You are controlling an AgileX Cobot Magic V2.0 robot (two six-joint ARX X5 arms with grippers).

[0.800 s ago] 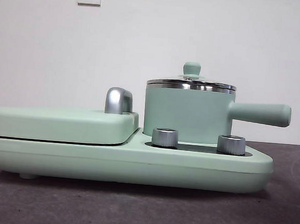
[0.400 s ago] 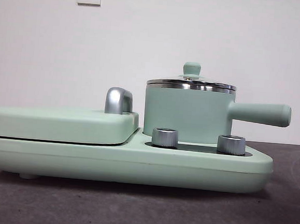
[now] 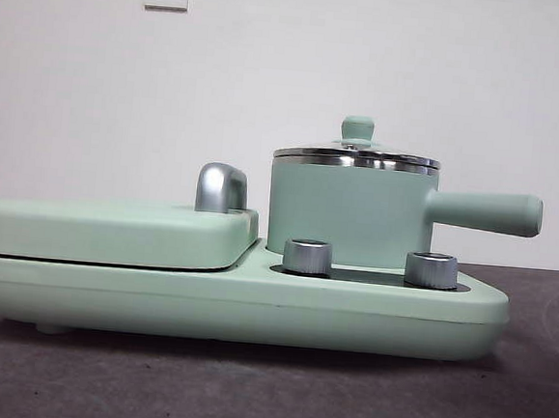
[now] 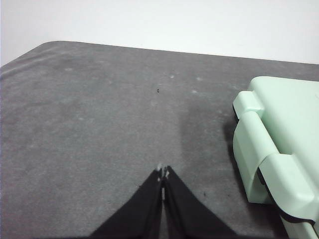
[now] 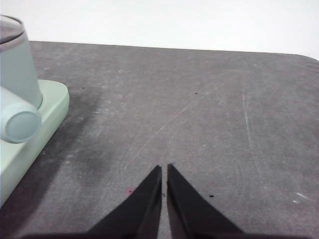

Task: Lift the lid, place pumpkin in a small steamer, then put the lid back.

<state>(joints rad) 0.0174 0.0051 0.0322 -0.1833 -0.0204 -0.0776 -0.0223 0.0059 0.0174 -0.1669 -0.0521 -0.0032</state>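
The small steamer, a mint-green pot with a long side handle, stands on the right part of a mint-green cooker base. The glass lid with its mint-green knob sits on the pot. The steamer also shows at the edge of the right wrist view. The pumpkin is out of view. My left gripper is shut and empty over bare table beside the cooker's end. My right gripper is shut and empty over bare table beside the steamer's handle.
A flat rectangular mint-green griddle cover with a chrome handle fills the base's left part. Two steel dials stand in front of the pot. The dark grey table lies around the cooker. The griddle's hinged end shows in the left wrist view.
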